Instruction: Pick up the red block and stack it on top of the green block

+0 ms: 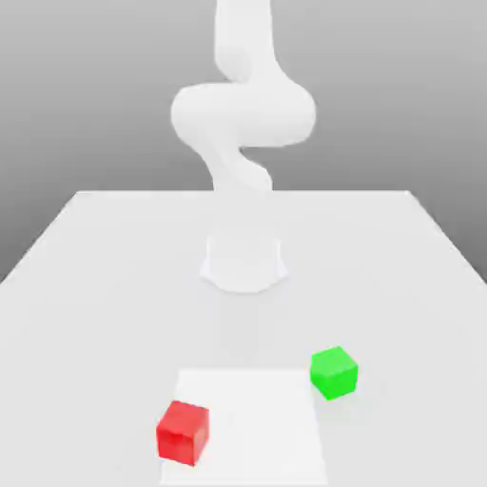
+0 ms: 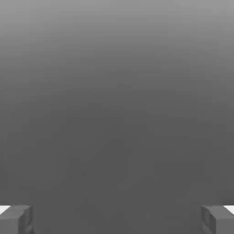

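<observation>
Your gripper (image 2: 117, 219) is spread wide: in the hand view its two grey fingertips (image 2: 16, 219) sit at opposite edges with only plain grey background between them, and nothing is held. Neither block shows in that view, so you cannot place either one against the fingers directly. In the exterior view the gripper itself is out of sight; only the white arm (image 1: 243, 124) rises from its base. The red block (image 1: 182, 432) rests on the white table (image 1: 95, 285), and the green block (image 1: 334, 372) sits apart from it, toward the exterior view's right.
</observation>
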